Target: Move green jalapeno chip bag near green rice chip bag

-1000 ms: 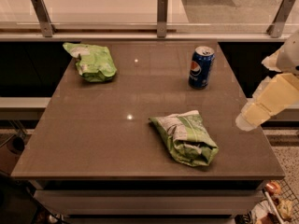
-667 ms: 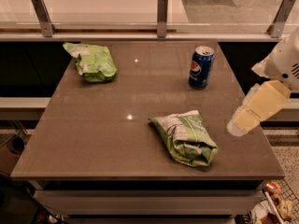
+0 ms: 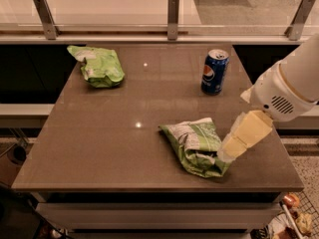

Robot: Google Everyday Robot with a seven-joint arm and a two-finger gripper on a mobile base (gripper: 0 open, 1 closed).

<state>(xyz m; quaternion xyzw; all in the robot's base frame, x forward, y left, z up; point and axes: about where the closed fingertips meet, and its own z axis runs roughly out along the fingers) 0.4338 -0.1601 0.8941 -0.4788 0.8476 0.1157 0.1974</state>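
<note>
The green jalapeno chip bag (image 3: 195,145), darker olive-green with a large white printed panel, lies on the brown table (image 3: 99,133) near its front right. The green rice chip bag (image 3: 98,65), brighter light-green, lies at the table's far left corner. My gripper (image 3: 230,150) reaches in from the right on a white arm and sits right at the jalapeno bag's right edge, low over the table.
A blue Pepsi can (image 3: 215,71) stands upright at the far right of the table. A glass railing with metal posts (image 3: 173,17) runs behind the table. The table's front edge is close below the jalapeno bag.
My arm and gripper have moved left and down from the table's right edge to the right side of the jalapeno bag. The bags and the can have not moved.
</note>
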